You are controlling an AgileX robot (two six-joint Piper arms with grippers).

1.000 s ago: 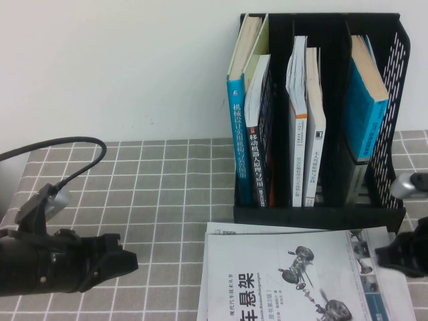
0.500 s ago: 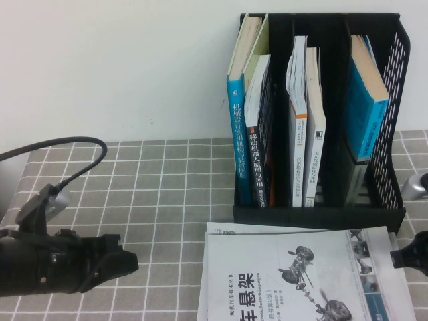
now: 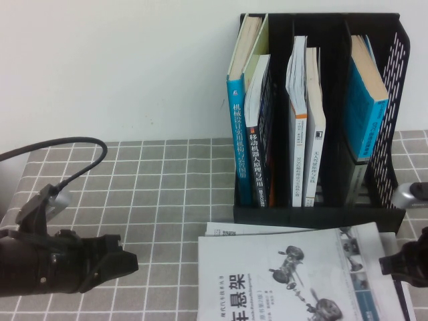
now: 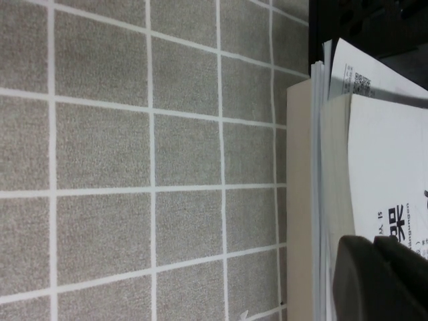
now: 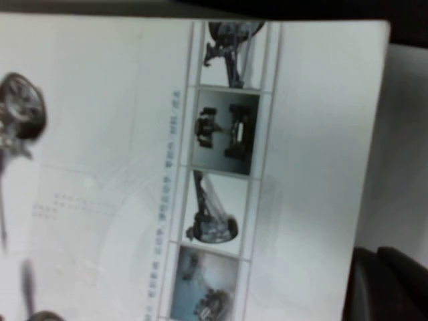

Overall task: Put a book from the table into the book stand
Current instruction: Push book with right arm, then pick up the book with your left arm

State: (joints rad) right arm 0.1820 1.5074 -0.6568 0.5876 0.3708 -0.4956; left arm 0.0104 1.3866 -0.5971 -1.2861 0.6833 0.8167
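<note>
The tall black plastic three-slot book stand (image 3: 319, 114) sits at the back of my grey grid-cloth table (image 3: 160, 180), against the wall. Its left slot holds a teal-spined book (image 3: 237, 137) and a dark-spined one (image 3: 257, 144), the middle slot two white-spined books (image 3: 306, 127), the right slot a leaning blue book (image 3: 366, 100).

The big thin white book with the black Chinese title and car-suspension drawing (image 3: 294, 274) lies flat in front of the stand, on top of another white book (image 3: 254, 229). Compared to half a second ago it's shifted left and turned a bit.

My right gripper (image 3: 404, 263) is right at the book's right edge, and I can't tell if it's open. My left gripper (image 3: 120, 259) hovers over the cloth well left of the book, fingers together, holding nothing.
</note>
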